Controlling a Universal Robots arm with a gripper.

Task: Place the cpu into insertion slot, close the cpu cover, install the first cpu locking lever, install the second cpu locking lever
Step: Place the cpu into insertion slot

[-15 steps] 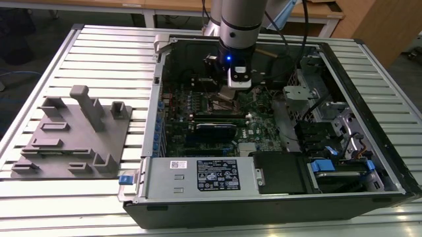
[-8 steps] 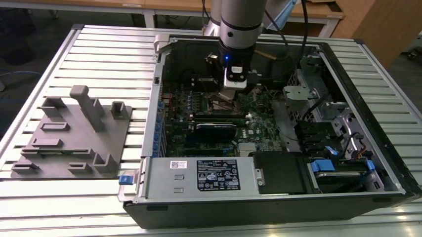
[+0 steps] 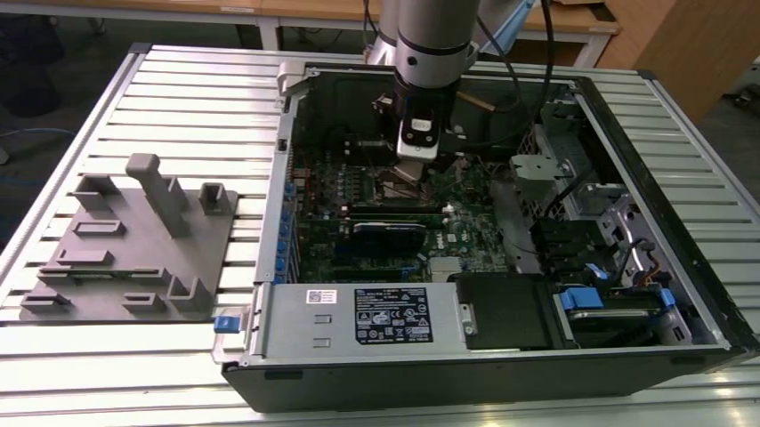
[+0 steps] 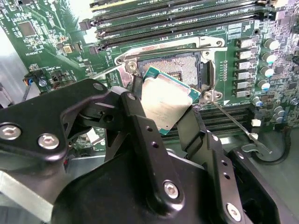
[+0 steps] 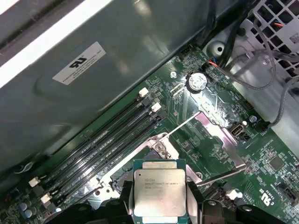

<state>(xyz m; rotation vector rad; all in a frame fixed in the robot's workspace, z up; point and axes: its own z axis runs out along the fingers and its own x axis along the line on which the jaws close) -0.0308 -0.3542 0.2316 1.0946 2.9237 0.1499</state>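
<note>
My gripper (image 4: 163, 114) is shut on the cpu (image 4: 166, 100), a flat square chip with a silvery top; one black finger (image 4: 135, 109) presses each of two opposite edges. The chip hangs tilted just over the near part of the insertion slot (image 4: 175, 65), whose gold-brown contact field lies uncovered. In the first wrist view the cpu (image 5: 159, 191) sits between the fingers, and the cpu cover (image 5: 218, 128) stands swung open beside the socket. Two thin locking levers (image 4: 236, 128) (image 5: 181, 125) stick out, unlatched. The exterior view has the gripper (image 3: 411, 173) down inside the open computer case (image 3: 618, 116).
Long black memory slots (image 4: 177, 18) run along both sides of the socket. A grey fixture plate (image 3: 131, 240) with upright posts lies on the slatted table at the exterior view's left. The power supply (image 3: 356, 316), drive bays (image 3: 594, 302) and cables crowd the case's near and right sides.
</note>
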